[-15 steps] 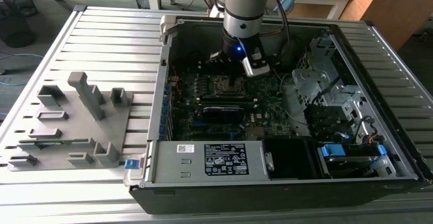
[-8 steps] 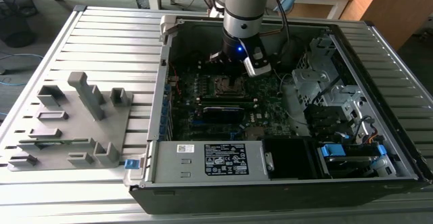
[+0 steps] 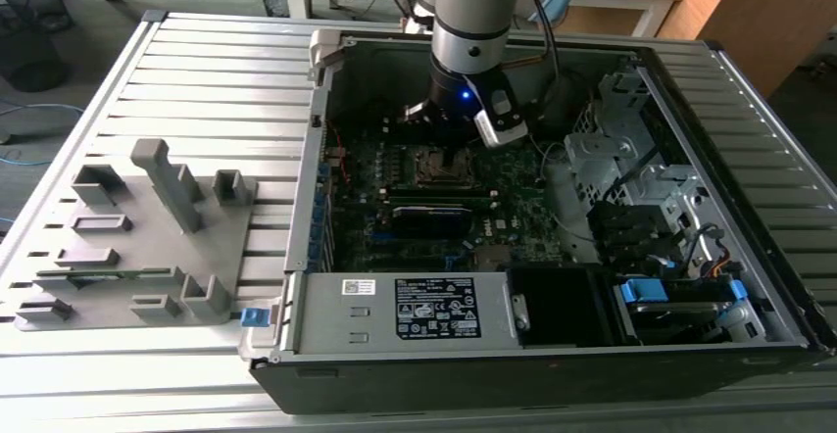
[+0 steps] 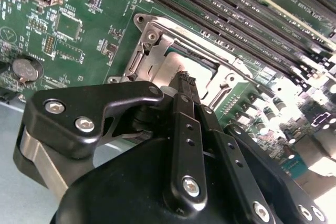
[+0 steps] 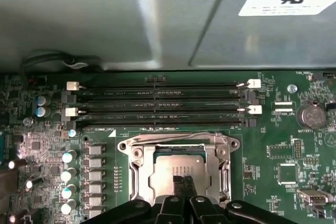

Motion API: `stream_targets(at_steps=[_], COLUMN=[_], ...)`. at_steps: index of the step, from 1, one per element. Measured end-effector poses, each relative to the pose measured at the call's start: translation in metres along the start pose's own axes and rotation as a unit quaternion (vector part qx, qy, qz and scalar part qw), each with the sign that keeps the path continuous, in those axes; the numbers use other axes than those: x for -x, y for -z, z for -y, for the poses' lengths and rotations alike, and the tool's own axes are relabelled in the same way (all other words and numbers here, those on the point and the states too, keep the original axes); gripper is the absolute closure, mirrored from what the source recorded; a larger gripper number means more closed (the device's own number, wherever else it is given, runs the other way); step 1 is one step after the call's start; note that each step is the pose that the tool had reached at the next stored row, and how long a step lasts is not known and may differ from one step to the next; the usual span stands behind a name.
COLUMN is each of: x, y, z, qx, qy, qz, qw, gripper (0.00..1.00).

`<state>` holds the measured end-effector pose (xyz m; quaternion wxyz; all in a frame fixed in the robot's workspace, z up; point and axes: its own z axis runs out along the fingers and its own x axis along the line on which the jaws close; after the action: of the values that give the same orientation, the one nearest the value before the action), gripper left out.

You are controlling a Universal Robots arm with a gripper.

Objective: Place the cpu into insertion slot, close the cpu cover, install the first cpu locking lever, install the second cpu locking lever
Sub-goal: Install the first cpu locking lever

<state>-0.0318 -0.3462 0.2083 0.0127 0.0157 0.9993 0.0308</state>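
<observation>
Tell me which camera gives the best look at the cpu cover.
The first wrist view: the cpu cover faces the camera, its frame and window plain. The second wrist view shows it slanted, partly behind the gripper. The exterior view shows it small, below the arm.

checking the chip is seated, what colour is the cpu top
Dull silver-grey, sitting in the insertion slot; the cpu shows best in the first wrist view.

A grey fixture block (image 3: 137, 247) lies on the slatted tabletop (image 3: 210, 71), beside the open computer case (image 3: 550, 355).
</observation>
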Motion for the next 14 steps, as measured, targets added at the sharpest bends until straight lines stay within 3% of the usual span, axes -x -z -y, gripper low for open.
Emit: stream_targets(at_steps=[14], x=[0.0001], y=[0.0048], z=[-0.0003], qx=[0.0001], qy=[0.002], qz=[-0.0001], qw=[1.0000], gripper=[0.89])
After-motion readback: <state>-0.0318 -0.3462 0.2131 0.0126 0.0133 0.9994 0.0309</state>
